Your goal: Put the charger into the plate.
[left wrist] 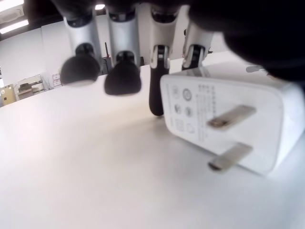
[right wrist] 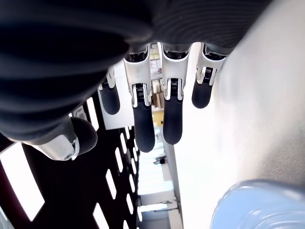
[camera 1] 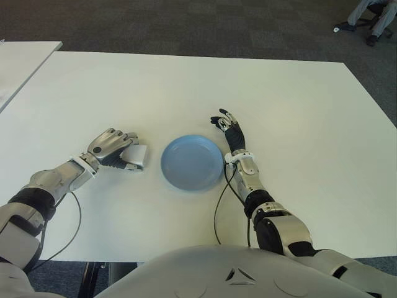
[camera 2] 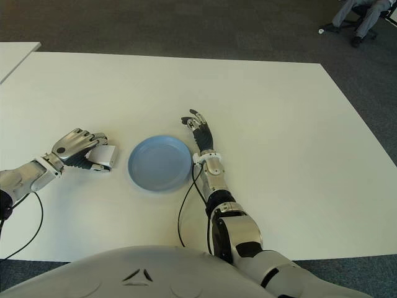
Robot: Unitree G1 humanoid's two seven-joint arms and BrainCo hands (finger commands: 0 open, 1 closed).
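Observation:
The white charger lies on the white table, just left of the empty light-blue plate. My left hand is curled over the charger's left side. In the left wrist view the charger rests flat on the tabletop with its two prongs facing the camera. Two fingers press against its far edge and the thumb is against its near side. My right hand shows just beyond the plate's right rim, fingers spread and holding nothing.
A second white table stands at the far left. A person's legs and an office chair show at the far right on the dark carpet. Black cables run from both wrists toward my body.

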